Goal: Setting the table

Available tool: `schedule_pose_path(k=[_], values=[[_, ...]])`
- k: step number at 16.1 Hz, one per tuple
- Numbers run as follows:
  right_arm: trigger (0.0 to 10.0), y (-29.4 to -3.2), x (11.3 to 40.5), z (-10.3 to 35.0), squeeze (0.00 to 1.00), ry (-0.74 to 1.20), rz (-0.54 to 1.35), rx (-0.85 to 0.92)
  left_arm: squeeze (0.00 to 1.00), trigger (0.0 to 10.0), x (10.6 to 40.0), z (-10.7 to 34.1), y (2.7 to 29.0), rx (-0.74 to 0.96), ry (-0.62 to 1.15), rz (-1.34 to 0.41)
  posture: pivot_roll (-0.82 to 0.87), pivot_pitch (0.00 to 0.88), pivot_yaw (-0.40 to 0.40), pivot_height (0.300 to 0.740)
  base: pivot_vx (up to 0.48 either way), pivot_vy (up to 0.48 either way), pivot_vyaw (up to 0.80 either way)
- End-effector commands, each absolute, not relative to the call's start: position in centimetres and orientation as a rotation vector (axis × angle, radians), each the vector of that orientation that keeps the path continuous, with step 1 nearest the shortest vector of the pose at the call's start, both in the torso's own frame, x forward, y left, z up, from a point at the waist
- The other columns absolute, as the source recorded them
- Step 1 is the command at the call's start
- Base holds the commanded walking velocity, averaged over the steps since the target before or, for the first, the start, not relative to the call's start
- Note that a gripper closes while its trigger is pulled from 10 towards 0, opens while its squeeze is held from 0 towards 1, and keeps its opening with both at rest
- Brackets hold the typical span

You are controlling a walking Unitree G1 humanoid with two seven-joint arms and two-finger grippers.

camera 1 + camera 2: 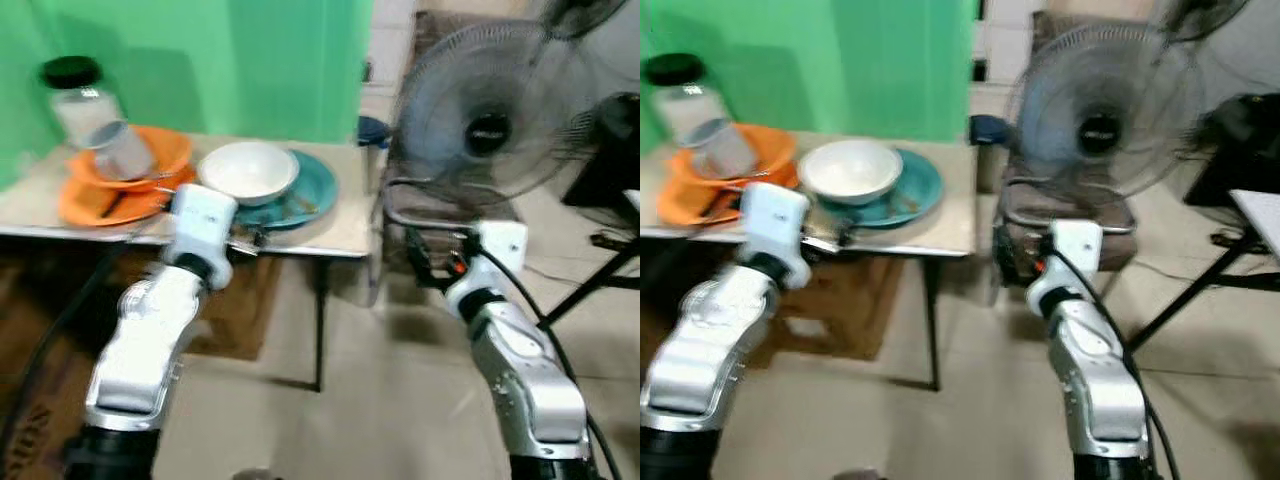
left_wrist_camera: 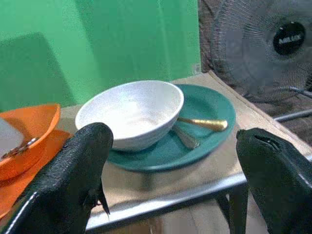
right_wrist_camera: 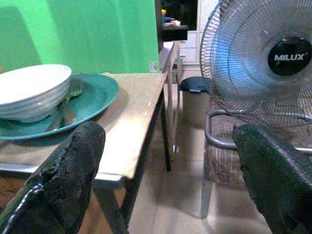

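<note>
A white bowl point(image 1: 248, 172) rests on a teal plate point(image 1: 315, 190), with a gold spoon point(image 2: 202, 123) and a fork point(image 3: 73, 90) lying on the plate beside it. Left of them, an orange bowl point(image 1: 165, 150) sits on an orange plate point(image 1: 90, 205), and a glass jar point(image 1: 95, 120) with a black lid stands behind that bowl. My left gripper point(image 2: 175, 146) is open at the table's front edge, just short of the teal plate, holding nothing. My right gripper point(image 3: 165, 146) is open and empty, off the table's right end, in front of the fan.
The small beige table point(image 1: 345, 235) stands against a green wall. A large standing fan point(image 1: 490, 125) rests on a chair point(image 3: 219, 161) to the right of the table. A dark bin point(image 3: 192, 85) sits behind the table's corner. Black stand legs point(image 1: 600, 280) cross the floor at far right.
</note>
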State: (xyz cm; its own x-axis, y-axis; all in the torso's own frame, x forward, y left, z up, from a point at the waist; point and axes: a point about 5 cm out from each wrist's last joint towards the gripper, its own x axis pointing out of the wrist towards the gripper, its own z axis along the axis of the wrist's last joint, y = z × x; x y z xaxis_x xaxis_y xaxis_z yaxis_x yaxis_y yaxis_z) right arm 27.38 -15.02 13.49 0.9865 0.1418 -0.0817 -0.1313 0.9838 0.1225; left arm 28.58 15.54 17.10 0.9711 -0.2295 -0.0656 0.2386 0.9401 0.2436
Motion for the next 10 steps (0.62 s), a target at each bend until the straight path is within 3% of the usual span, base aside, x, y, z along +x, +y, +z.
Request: schedule_pose_path(k=[1,10], values=[[10.0,-15.0,27.47,13.85,0.0,0.078,0.134,0.116,0.0,10.0,28.82,17.37,15.85,0.271,0.038,-0.219,0.11,0.0,-0.038,0.74,0.0,0.0,0.0],[10.0,-15.03,27.39,13.57,0.0,0.085,0.139,0.09,0.0,10.0,28.82,17.49,15.8,0.252,0.022,-0.232,0.11,0.0,-0.041,0.74,0.0,0.0,0.0]])
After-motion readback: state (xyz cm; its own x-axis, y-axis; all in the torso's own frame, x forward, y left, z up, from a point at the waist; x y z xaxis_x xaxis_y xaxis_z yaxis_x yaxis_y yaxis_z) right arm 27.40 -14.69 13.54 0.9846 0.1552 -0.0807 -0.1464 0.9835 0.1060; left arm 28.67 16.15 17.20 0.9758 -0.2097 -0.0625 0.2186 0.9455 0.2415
